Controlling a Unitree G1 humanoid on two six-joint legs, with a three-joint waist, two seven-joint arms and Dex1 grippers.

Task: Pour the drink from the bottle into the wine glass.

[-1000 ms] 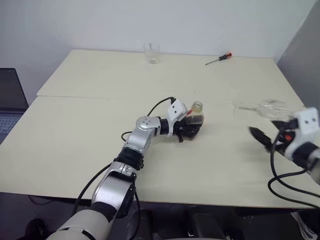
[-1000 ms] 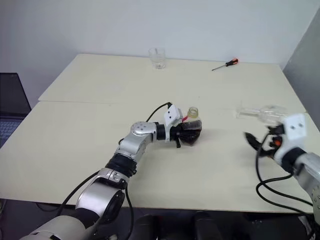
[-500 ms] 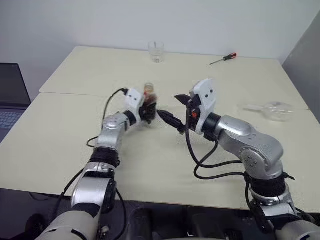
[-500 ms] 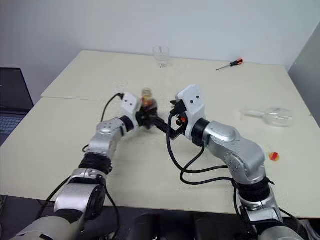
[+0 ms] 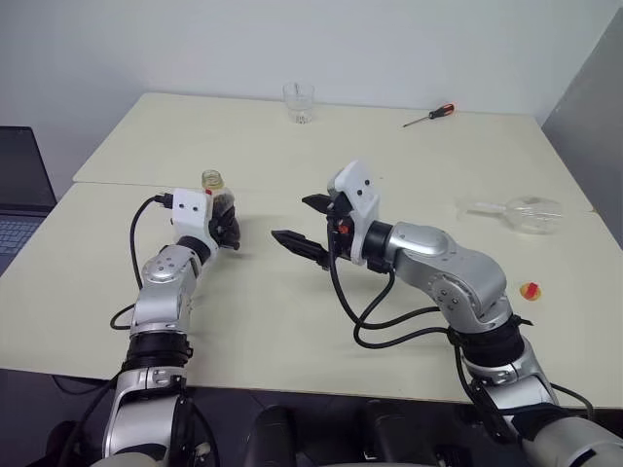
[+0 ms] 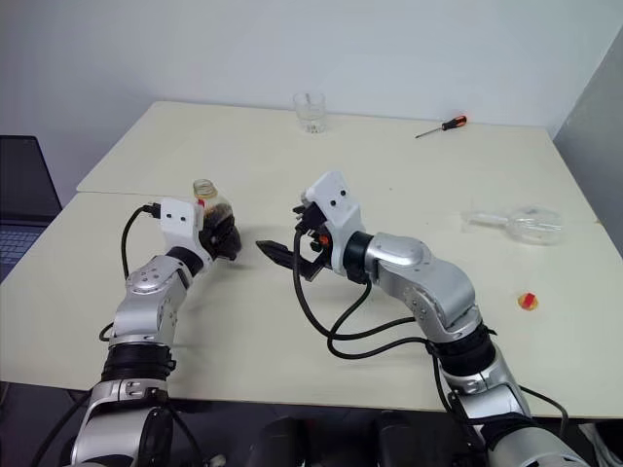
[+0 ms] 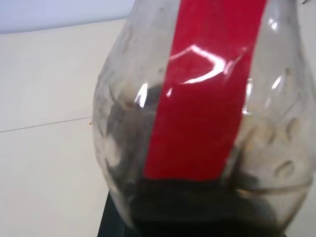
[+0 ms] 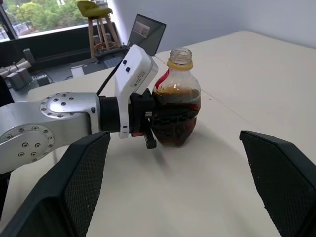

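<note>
my left tool (image 5: 226, 226) clamps bottle (image 5: 220, 207) upright | my right tool (image 5: 307, 226) spread wide, empty, near it | wine glass (image 5: 521, 212) lies well apart

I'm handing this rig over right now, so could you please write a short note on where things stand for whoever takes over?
Left claw: shut on the bottle, held upright, uncapped, with the drink in its lower part.
Right claw: open, holding nothing, pointing toward the bottle from beside it.
Wine glass: lying on its side near the table's right edge, apart from both claws.
Small red object lies on the table near the glass.
Done: bottle picked up.
Left: stand the glass upright, bring the bottle to it, pour.
</note>
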